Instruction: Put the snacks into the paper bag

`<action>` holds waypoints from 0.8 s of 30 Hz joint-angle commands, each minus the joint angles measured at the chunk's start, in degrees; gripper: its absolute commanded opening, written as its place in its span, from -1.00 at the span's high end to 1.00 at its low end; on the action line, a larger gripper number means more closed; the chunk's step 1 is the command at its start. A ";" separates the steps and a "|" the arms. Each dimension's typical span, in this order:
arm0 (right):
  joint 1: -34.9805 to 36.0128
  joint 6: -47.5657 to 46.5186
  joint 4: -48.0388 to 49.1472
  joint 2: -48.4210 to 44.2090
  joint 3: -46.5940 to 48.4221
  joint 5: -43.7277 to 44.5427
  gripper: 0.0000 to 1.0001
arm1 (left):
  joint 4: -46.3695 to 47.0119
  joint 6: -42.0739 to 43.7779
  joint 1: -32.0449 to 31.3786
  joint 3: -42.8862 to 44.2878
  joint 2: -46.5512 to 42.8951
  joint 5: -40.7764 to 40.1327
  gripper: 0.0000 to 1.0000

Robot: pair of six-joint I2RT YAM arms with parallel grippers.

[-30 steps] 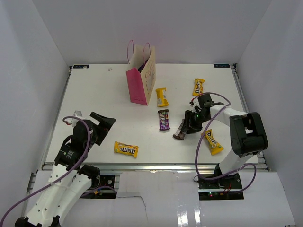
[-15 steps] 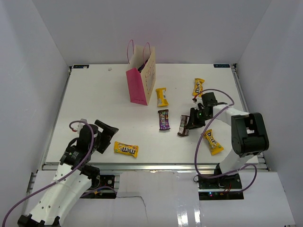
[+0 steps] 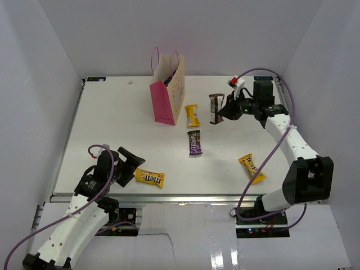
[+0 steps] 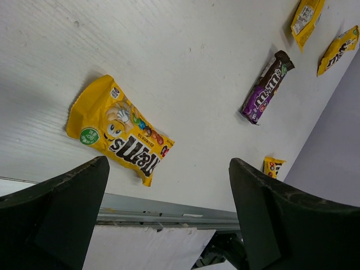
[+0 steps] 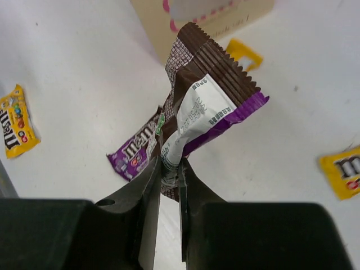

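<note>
Pink paper bag (image 3: pixel 167 95): it stands upright on the far part of the tabletop (image 3: pixel 112 118), left of centre, with its cord handles up.
Right gripper (image 3: pixel 223 111): you have it closed down tight on one end of the brown-white bar (image 3: pixel 215 108). Your right wrist view shows the wrapper squeezed thin between the two fingers.
Brown-white bar: you hold it roughly upright and lifted clear of the tabletop. It is to the right of the paper bag, apart from it and not over its mouth.
Left gripper (image 3: pixel 128 165): you have it spread as wide as it goes with nothing in it, low near the front-left edge.
Nearest yellow pack (image 4: pixel 121 138): it lies flat just ahead of your open left fingers, and neither finger touches it.
Purple bar pack (image 3: pixel 194 142): it lies flat mid-tabletop, on the near side of the bag and well apart from both arms.
Second yellow pack (image 3: pixel 192 115): it lies flat just right of the bag's foot, between the bag and the raised bar.
Third yellow pack (image 3: pixel 251 168): it lies flat at the near right, close to the front edge.
</note>
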 commanded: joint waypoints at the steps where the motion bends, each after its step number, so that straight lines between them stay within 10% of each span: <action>1: 2.38 -4.52 5.15 -0.08 8.26 -2.66 0.85 | 1.60 1.71 0.16 0.29 -0.52 1.08 -0.96; 14: 21.71 0.83 12.63 19.86 52.09 15.42 0.85 | 3.44 2.06 0.16 -0.07 0.80 1.26 -0.96; 24: 27.09 -2.85 23.44 30.50 56.10 29.24 0.85 | 2.04 0.92 0.16 -0.59 -1.13 3.72 -0.96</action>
